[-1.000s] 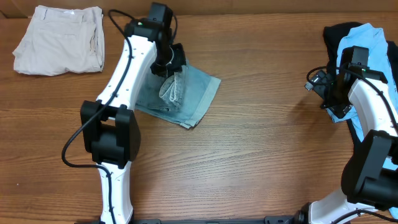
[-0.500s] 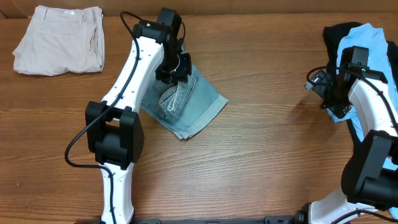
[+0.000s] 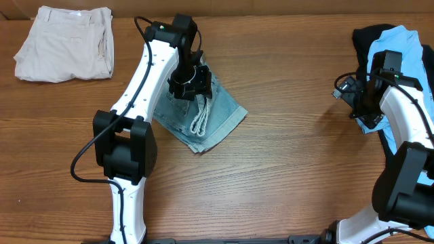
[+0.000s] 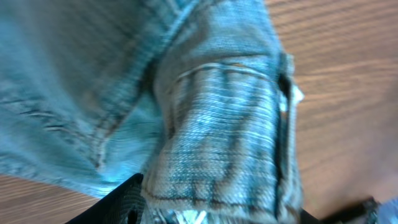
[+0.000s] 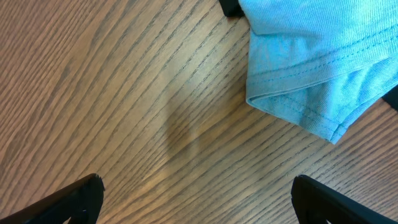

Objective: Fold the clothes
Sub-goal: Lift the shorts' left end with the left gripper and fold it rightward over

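Observation:
The light-blue denim shorts lie folded on the wood left of centre, a waistband flap standing bunched above them. My left gripper hovers over their upper left part. In the left wrist view the denim fills the frame, and the flap sits between my spread jaws, touching the left finger but loose on the right side. My right gripper stands open over bare wood, beside the hem of the sky-blue shirt.
Folded beige shorts lie at the far left corner. A black garment sits under the blue shirt at the far right, its edge showing at the right wrist view's top. Bare tabletop spans centre and front.
My left gripper carried the denim flap right and down, then spread its jaws; the flap now stands bunched above the shorts, which shifted slightly right. The right arm stayed still.

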`<state>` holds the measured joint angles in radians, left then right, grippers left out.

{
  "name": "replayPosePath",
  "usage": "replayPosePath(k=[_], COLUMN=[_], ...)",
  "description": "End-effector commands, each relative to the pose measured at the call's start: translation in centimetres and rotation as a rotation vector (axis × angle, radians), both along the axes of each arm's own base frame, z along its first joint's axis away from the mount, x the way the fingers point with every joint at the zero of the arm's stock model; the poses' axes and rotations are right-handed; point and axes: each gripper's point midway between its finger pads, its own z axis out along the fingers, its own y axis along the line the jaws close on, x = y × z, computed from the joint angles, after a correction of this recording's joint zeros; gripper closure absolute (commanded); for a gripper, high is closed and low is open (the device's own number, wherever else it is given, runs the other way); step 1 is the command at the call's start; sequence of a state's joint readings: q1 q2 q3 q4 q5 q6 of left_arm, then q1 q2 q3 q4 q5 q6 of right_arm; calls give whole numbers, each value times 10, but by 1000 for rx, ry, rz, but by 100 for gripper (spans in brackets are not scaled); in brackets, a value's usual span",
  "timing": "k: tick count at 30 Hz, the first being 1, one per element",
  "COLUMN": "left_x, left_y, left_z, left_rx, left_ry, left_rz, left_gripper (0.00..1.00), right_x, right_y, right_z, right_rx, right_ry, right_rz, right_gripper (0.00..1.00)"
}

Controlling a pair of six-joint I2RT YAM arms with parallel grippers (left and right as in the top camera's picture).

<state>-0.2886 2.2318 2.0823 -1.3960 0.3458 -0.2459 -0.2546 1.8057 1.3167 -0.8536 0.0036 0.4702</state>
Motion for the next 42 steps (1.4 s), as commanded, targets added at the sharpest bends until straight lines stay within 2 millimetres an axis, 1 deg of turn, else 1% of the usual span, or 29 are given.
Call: replayPosePath(k=[1,7,9,11,13,15,17,21,23,28,30,33,35,37,39,40,42], left_x=[1,1,1,2,1,-2,-5,-13,-17,-26,-29,-31,-32,-34,-35,-36,-35], left_y=[-21,-33,-34,-34,-34,-35,-35,-48,-55,-69,-70,-66,-66,-65,-66,-67,-68], left_z=[19,41,47,48,45,39,30,6,-8,-46,-57,-77,-86,-92,-93,-93,-87], left_rx=[-125,-204,-212,-213,-208,-201,-181,-172,-166,-141,-130,-88,-84,-82,-80,-80,-82], left_ry=[-30,-63,-73,-81,-73,-56,-40,4,32,114,138,183,205,220,225,225,217], left_rz=[-71,-125,-130,-137,-137,-141,-147,-175,-190,-214,-215,-185,-184,-183,-185,-187,-189], left_gripper=[44,44,42,38,38,42,49,68,74,78,79,77,76,73,73,78,92], right_x=[9,9,9,9,9,9,9,9,9,9,9,9,9,9,9,9,9], right_y=[-2,-2,-2,-2,-2,-2,-2,-2,-2,-2,-2,-2,-2,-2,-2,-2,-2], right_z=[11,11,11,11,11,11,11,11,11,11,11,11,11,11,11,11,11], right_rx=[-13,-13,-13,-13,-13,-13,-13,-13,-13,-13,-13,-13,-13,-13,-13,-13,-13], right_ry=[-35,-35,-35,-35,-35,-35,-35,-35,-35,-35,-35,-35,-35,-35,-35,-35,-35], right_rz=[4,4,4,4,4,4,4,4,4,4,4,4,4,4,4,4,4], right_gripper=[0,0,0,0,0,0,0,0,0,0,0,0,0,0,0,0,0])
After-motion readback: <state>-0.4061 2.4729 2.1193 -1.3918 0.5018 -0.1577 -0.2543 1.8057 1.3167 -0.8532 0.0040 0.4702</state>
